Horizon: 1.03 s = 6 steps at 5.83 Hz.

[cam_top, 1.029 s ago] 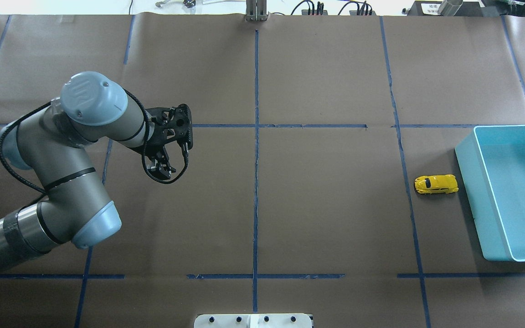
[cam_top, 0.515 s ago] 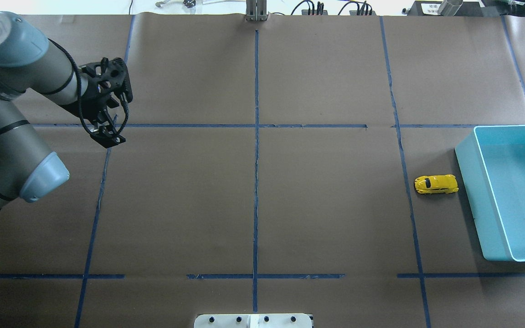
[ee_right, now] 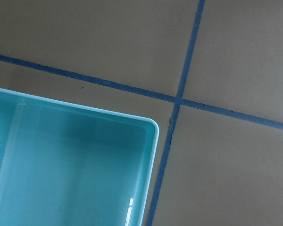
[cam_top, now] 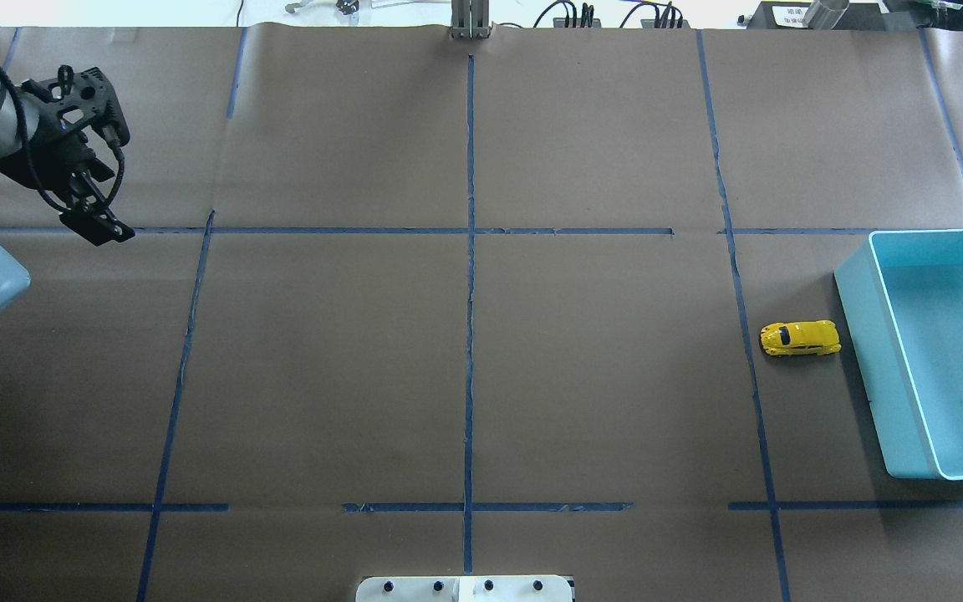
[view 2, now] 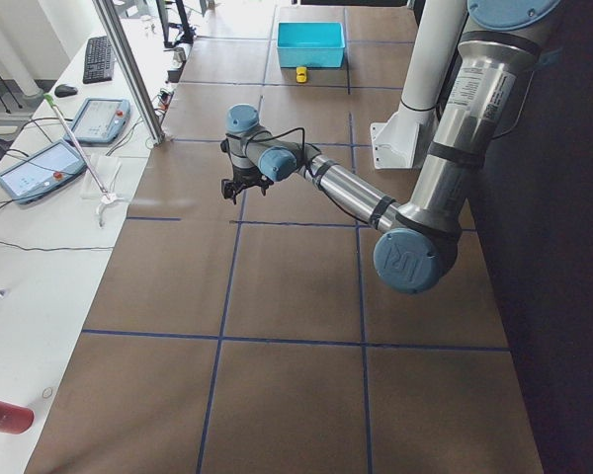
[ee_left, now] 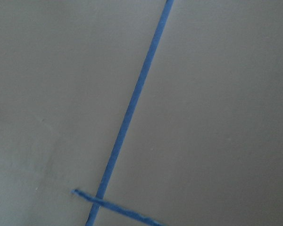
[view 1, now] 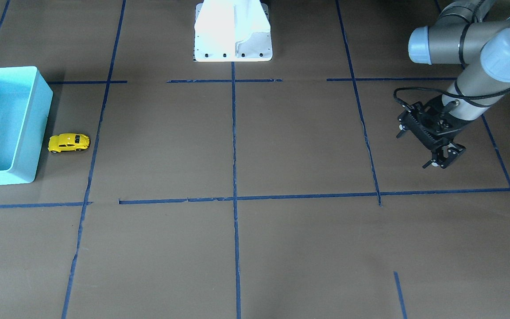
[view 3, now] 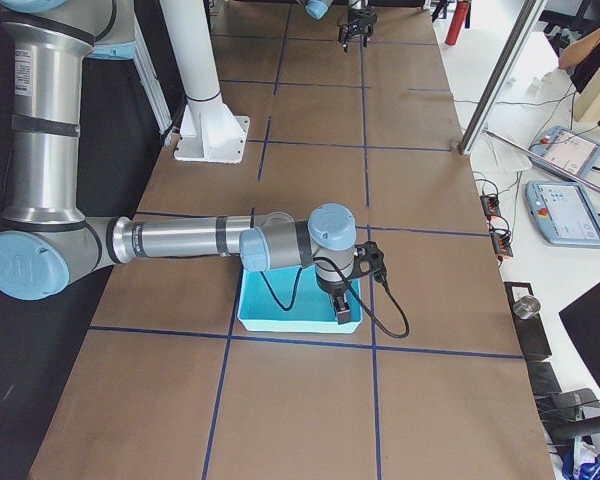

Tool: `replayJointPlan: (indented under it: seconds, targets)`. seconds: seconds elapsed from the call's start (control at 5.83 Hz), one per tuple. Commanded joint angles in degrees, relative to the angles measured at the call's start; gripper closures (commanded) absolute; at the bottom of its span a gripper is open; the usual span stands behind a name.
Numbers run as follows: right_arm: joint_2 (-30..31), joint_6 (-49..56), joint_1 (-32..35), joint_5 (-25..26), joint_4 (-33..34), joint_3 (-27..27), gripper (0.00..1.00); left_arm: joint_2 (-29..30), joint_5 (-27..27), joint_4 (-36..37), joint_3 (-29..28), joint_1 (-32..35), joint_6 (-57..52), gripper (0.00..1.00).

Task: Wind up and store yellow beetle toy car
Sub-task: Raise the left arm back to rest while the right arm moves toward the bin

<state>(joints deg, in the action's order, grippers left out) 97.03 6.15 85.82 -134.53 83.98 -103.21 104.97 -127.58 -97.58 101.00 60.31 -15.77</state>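
The yellow beetle toy car [cam_top: 800, 339] stands on its wheels on the brown paper, just left of the turquoise bin [cam_top: 866, 351]. It also shows in the front view [view 1: 68, 143]. My left gripper [cam_top: 97, 227] hangs above the table's far left, a long way from the car. In the front view [view 1: 443, 159] its fingers look apart and empty. My right gripper [view 3: 347, 318] shows only in the exterior right view, above a corner of the bin [view 3: 280, 318], and I cannot tell whether it is open or closed. The right wrist view shows the bin's empty corner [ee_right: 153, 126].
Blue tape lines [cam_top: 470, 334] divide the brown paper into squares. The robot's white base [view 1: 233, 31] stands at the table's near edge. Cables and plugs [cam_top: 582, 15] lie along the far edge. The left wrist view shows only paper and tape [ee_left: 132, 103].
My left arm has swung from the table's middle left out to the far left and toward the back. The car and the bin have not moved.
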Motion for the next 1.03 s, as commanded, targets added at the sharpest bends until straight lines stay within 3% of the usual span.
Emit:
replayJointPlan:
  seconds: [0.0, 0.17, 0.34, 0.51, 0.86]
  targets:
    - [1.14, 0.09, -2.57, 0.15, 0.04, -3.04, 0.00, -3.27, -0.92, 0.11, -0.97, 5.93, 7.46, 0.00]
    - [0.79, 0.00, -9.54, 1.02, 0.04, -6.62, 0.00, -4.15, -0.83, 0.98, -1.41, 8.92, 9.68, 0.00]
    - [0.62, 0.00, -13.70, 3.03, 0.04, -9.53, 0.00, -9.21, -0.83, 1.25, -1.77, 11.91, 9.79, 0.00]
    - [0.70, 0.09, -16.88, 3.83, -0.05, -12.43, 0.00, -10.39, -0.83, 1.34, -2.29, 15.16, 11.62, 0.00]
    - [-3.49, 9.01, -30.55, 10.84, -0.66, -13.51, 0.00, -11.54, -3.62, 7.54, -7.72, 23.86, 12.16, 0.00]
